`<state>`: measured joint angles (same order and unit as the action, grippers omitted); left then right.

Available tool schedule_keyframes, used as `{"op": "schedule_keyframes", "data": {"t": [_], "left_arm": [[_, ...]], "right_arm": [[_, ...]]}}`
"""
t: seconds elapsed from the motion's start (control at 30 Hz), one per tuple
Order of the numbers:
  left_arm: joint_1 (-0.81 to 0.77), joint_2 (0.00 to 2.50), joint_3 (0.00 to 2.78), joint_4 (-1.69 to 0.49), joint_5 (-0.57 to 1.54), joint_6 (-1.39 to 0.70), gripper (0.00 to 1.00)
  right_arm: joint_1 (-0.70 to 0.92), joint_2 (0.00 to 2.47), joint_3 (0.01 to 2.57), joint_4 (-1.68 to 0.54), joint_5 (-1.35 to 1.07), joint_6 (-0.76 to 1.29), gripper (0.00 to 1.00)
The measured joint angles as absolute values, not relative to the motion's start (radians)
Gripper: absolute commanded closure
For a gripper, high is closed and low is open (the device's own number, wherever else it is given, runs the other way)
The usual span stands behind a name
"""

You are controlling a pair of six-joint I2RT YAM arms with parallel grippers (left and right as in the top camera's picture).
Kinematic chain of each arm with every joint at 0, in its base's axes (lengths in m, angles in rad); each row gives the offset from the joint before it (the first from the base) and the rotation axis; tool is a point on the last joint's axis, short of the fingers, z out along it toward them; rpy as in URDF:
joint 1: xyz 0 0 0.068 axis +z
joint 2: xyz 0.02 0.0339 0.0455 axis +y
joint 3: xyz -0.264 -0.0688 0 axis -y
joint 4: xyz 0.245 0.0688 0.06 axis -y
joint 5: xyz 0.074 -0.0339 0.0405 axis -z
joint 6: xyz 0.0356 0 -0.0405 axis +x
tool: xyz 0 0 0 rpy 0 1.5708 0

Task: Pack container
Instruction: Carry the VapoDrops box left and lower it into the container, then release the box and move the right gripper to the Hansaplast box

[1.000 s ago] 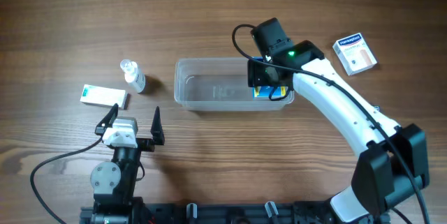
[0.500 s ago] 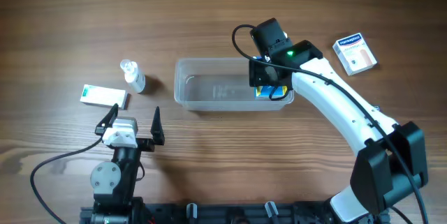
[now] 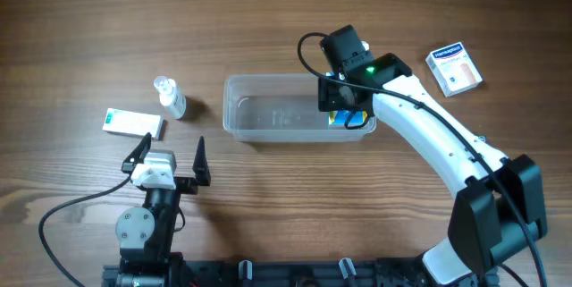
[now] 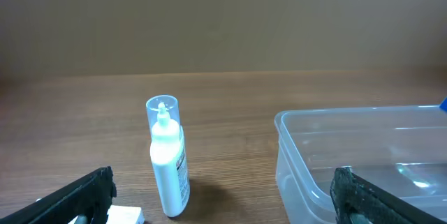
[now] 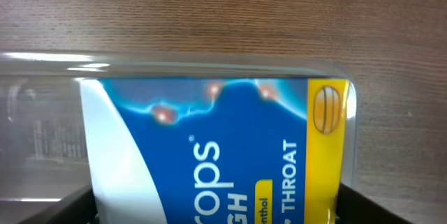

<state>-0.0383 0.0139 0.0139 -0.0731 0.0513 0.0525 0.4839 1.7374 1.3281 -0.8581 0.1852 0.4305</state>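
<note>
Right arm [image 3: 429, 133]: white shell, black joints, green light.

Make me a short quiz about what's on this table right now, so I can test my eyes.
1. True or false: the small bottle lies inside the container.
2. Which tool reaches into the container? A) the left tool B) the right tool C) neither
3. Fill in: ___ small boxes lie on the table outside the container.

Key
1. False: it stands on the table, left of the container.
2. B: it has the blue and yellow box between its fingers.
3. Three: the white box on the left, the white box on the far right and the one mostly hidden under the right arm.
</note>
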Motion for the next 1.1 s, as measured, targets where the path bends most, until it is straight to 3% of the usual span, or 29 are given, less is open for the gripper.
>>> {"op": "schedule_keyframes", "data": {"t": [0.1,0.6,0.8,1.1], "left_arm": [[-0.038,0.014,0.014,-0.073,0.051,0.052,0.00],[-0.038,0.014,0.014,-0.073,0.051,0.052,0.00],[-0.038,0.014,0.014,-0.073,0.051,0.052,0.00],[-0.038,0.014,0.014,-0.073,0.051,0.052,0.00]], "right_arm": [[0.484,1.737,1.328,-0.857,0.185,0.435,0.01],[0.447,1.725,1.328,-0.861,0.184,0.391,0.00],[0.311,1.584,1.328,-0.882,0.173,0.309,0.00],[-0.038,1.502,1.328,-0.791,0.173,0.099,0.00]]}}
